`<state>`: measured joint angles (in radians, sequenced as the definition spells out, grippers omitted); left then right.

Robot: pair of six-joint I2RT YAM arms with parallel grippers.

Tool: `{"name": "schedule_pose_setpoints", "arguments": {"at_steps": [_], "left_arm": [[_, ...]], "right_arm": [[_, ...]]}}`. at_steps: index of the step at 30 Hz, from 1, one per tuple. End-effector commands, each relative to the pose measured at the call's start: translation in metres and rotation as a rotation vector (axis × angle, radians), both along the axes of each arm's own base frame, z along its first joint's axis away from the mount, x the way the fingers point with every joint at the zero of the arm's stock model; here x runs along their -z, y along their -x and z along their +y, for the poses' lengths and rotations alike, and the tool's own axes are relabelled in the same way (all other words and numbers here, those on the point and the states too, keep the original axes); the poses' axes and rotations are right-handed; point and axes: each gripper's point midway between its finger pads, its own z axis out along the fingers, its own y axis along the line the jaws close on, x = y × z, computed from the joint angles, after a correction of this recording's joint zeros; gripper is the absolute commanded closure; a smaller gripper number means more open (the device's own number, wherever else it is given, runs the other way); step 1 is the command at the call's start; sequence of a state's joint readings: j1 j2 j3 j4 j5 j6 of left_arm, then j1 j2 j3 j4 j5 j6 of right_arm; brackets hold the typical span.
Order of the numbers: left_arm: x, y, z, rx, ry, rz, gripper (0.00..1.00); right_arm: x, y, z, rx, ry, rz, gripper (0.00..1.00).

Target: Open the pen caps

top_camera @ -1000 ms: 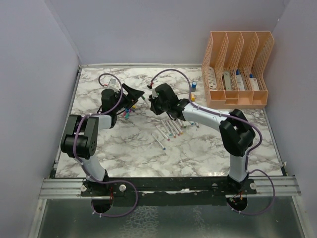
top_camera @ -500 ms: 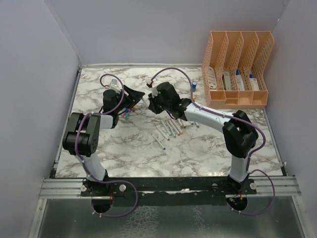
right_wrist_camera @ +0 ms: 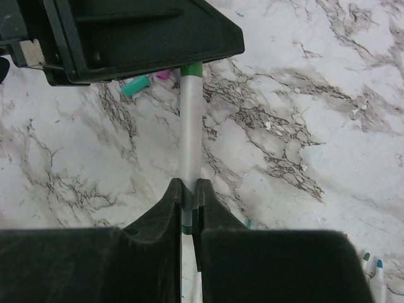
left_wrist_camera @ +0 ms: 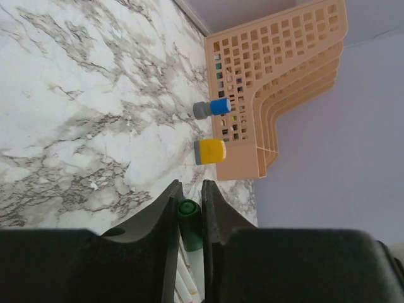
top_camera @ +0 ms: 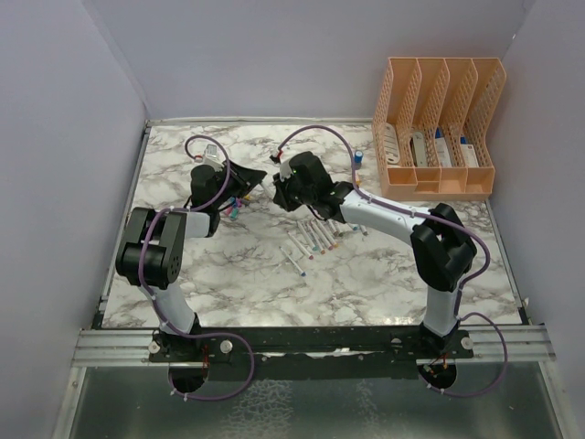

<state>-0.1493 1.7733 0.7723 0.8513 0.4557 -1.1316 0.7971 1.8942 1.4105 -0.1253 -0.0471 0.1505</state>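
Left hand (left_wrist_camera: 190, 189) is clamped on the green cap (left_wrist_camera: 187, 218) of a white pen (right_wrist_camera: 190, 132). Both fingers (left_wrist_camera: 165, 214) press the cap's sides, and the cap's end shows between them. Right hand (right_wrist_camera: 188, 188) is shut tight on the barrel of the same pen, toward its uncapped end, with a green band showing at the fingertips. The pen runs straight from one hand into the other. The cap is seated on the barrel, with no gap visible at the joint. In the top view the two hands meet nose to nose over the tabletop (left_wrist_camera: 76, 95), well apart from the orange rack (top_camera: 439, 110). Loose caps lie on the tabletop farther from the rack than the held pen, under the left hand, among them a teal cap (right_wrist_camera: 134, 86) and a pink cap (right_wrist_camera: 164, 74). A row of other pens (top_camera: 311, 240) lies flat on the tabletop, nearer the rack than the held pen but not touching it. Their coloured ends are too small to tell whether they are capped or bare. A blue cylinder (left_wrist_camera: 211, 107) and a yellow block (left_wrist_camera: 209, 151) stand just beside the rack's perforated side; I cannot tell whether either touches it. The rack's compartments hold items that cannot be identified at this size.
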Motion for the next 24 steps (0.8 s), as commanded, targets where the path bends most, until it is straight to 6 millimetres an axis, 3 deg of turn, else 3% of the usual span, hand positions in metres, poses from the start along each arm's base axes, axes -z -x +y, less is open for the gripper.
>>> {"name": "schedule_pose_setpoints", "arguments": {"at_steps": [1,2,4,8,11,15,24], "left_arm": [[-0.005,-0.001,-0.006,0.014,0.007,-0.043,0.94],[-0.006,0.0,-0.006,0.018,0.009,-0.045,1.0],[-0.007,0.001,-0.008,0.021,0.014,-0.047,1.0],[-0.008,0.005,-0.011,0.028,0.014,-0.051,1.0],[-0.013,0.005,-0.012,0.03,0.014,-0.062,1.0],[-0.019,0.009,-0.017,0.043,0.017,-0.077,1.0],[-0.032,0.019,-0.031,0.064,0.017,-0.098,1.0]], "right_arm": [[-0.02,-0.001,0.006,-0.024,-0.043,-0.05,0.99],[-0.021,-0.001,0.006,-0.022,-0.042,-0.053,0.99],[-0.021,-0.002,0.006,-0.019,-0.039,-0.053,0.95],[-0.017,-0.005,0.006,-0.013,-0.019,-0.042,0.54],[-0.014,-0.006,0.006,-0.01,-0.009,-0.038,0.38],[-0.01,-0.008,0.008,-0.008,-0.002,-0.029,0.34],[0.002,-0.016,0.01,0.021,0.035,-0.001,0.35]]}}
